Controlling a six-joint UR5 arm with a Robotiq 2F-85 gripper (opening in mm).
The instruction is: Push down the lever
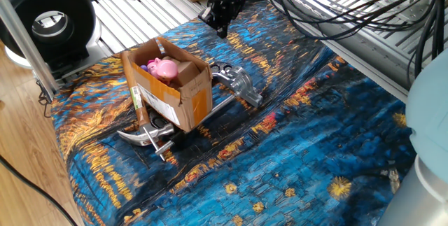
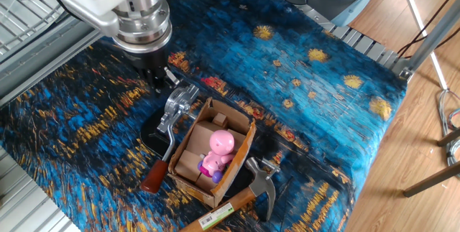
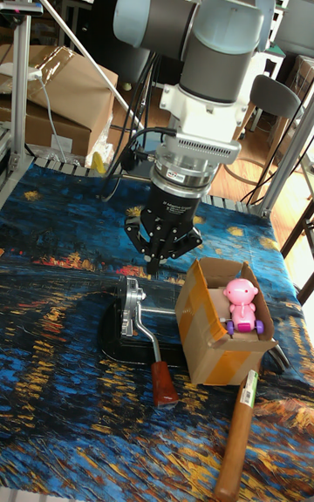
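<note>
The lever [image 3: 146,341] is a short silver arm running from a chrome fixture [image 3: 133,303] to a dark red knob [image 3: 163,383] that lies low by the cloth. In the other fixed view the fixture [image 2: 178,103] sits on a black base, and the knob [image 2: 152,177] lies beside the box. In one fixed view the fixture [image 1: 238,82] shows, but the box hides the knob. My gripper [image 3: 156,268] hangs just above and behind the fixture. Its fingers are shut to a point, hold nothing and do not touch the lever. The gripper [image 1: 222,29] [image 2: 159,82] shows in both fixed views.
A cardboard box [image 3: 209,332] holding a pink toy [image 3: 241,303] stands right beside the lever. A wooden-handled claw hammer [image 2: 260,180] [image 3: 234,441] lies in front of the box. Black cables [image 1: 329,12] trail behind the arm. A black round device [image 1: 47,17] stands past the table's corner.
</note>
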